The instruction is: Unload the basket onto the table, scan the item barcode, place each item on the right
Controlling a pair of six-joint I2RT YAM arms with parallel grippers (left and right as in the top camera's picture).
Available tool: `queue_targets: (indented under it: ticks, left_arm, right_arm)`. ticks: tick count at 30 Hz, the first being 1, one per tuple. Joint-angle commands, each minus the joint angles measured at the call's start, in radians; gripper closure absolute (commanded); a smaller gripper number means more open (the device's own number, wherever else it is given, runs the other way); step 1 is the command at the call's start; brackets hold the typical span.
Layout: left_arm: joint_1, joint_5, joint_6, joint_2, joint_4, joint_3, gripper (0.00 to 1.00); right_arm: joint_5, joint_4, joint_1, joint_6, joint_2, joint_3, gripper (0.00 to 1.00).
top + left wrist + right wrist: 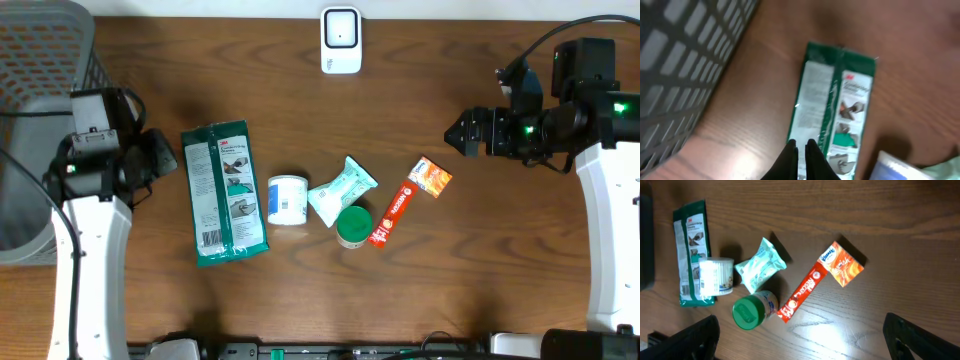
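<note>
Overhead view: my left pincer [163, 153] is pressed together and holds nothing, just beside the green 3M packet [224, 192], which lies flat on the worktop [450, 260]. My right pincer [457, 131] is spread wide and empty, near the orange Kleenex pack [431, 177]. The white scanner [340, 41] stands at the far edge, well apart from both.

The overhead view is sharp and evenly lit, with soft, short shadows on the wooden table [400, 100]. The left wrist view is blurred throughout, the print on the green packet [835, 110] smeared, with pale glare on the near wood. The right wrist view is dimmer, with a white sheen on the near wood and dark shadows beside the orange packet [842, 266].
</note>
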Motion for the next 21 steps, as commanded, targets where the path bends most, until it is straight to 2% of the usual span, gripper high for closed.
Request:
queue_targets:
  ticks: [1, 9, 10, 12, 15, 21]
  left_arm:
    - [-0.046, 0.006, 0.015, -0.028, 0.021, 0.024, 0.93]
    - [-0.206, 0.028, 0.035, -0.023, 0.037, 0.024, 0.91]
    - [-0.219, 0.028, 0.035, -0.023, 0.037, 0.025, 0.84]
    - [-0.240, 0.028, 0.034, -0.023, 0.037, 0.025, 0.57]
    - [-0.261, 0.028, 0.035, -0.023, 0.036, 0.025, 0.36]
    - [-0.262, 0.029, 0.034, -0.023, 0.036, 0.024, 0.22]
  right_arm:
    - [-0.005, -0.001, 0.002, 0.006, -0.001, 0.018, 0.01]
    - [-0.005, -0.001, 0.002, 0.006, -0.001, 0.018, 0.01]
    - [-0.005, -0.001, 0.002, 0.006, -0.001, 0.018, 0.01]
    - [-0.005, -0.001, 0.002, 0.006, -0.001, 0.018, 0.01]
    - [-0.005, -0.001, 0.002, 0.006, -0.001, 0.018, 0.01]
    - [-0.006, 0.012, 0.002, 0.008, -0.001, 0.018, 0.01]
